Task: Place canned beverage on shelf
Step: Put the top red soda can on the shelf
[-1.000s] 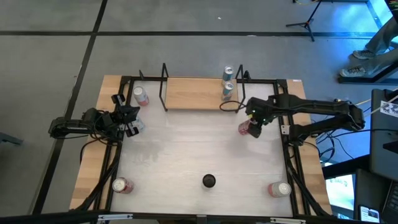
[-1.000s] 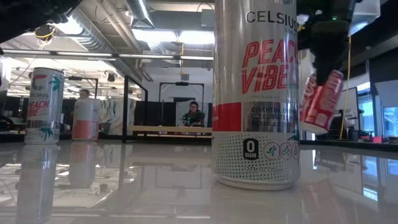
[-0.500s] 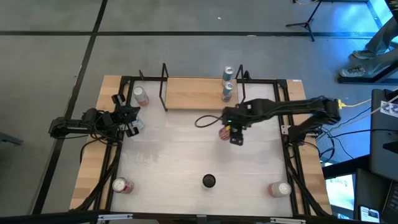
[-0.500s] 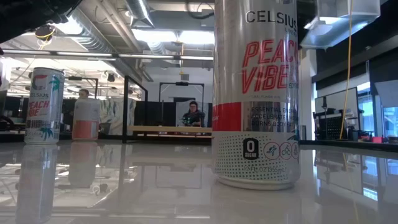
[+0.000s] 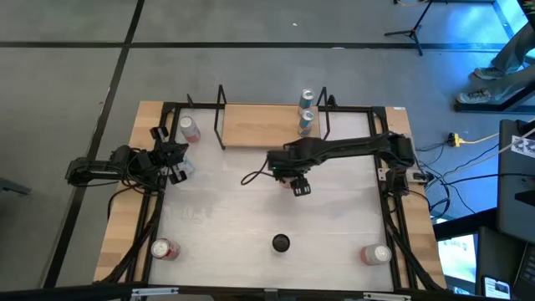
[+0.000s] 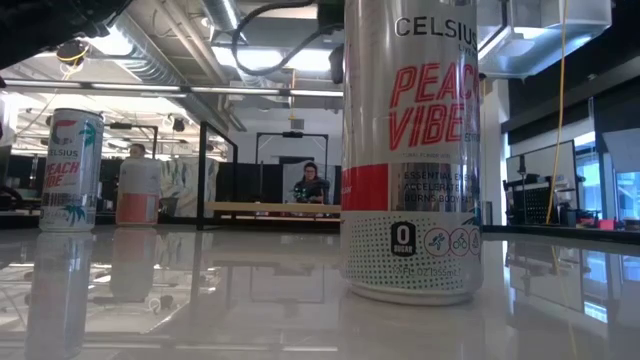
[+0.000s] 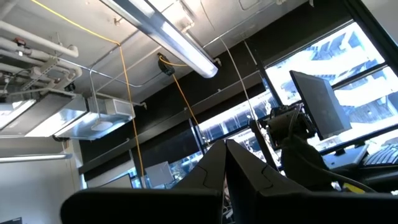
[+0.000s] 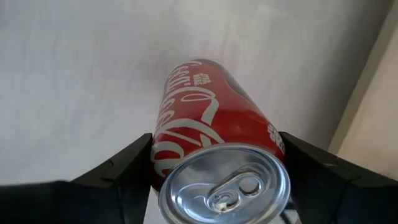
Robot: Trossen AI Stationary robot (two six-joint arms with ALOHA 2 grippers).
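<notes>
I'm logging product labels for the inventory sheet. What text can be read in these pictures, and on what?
"CELSIUS", "PEACH VIBE", "0 SUGAR": the big near can, low view.
"PEACH VIBE", with a partly readable "CELSIUS" above: the smaller can at left.
Coca-Cola script, seen at an angle: the red can held in the right gripper.
Fine print on the near can: too small to read.

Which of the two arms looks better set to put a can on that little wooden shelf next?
The right. Its gripper already clamps a red can just in front of the shelf. The left gripper waits at the table's left edge, fingers shut on nothing.
</notes>
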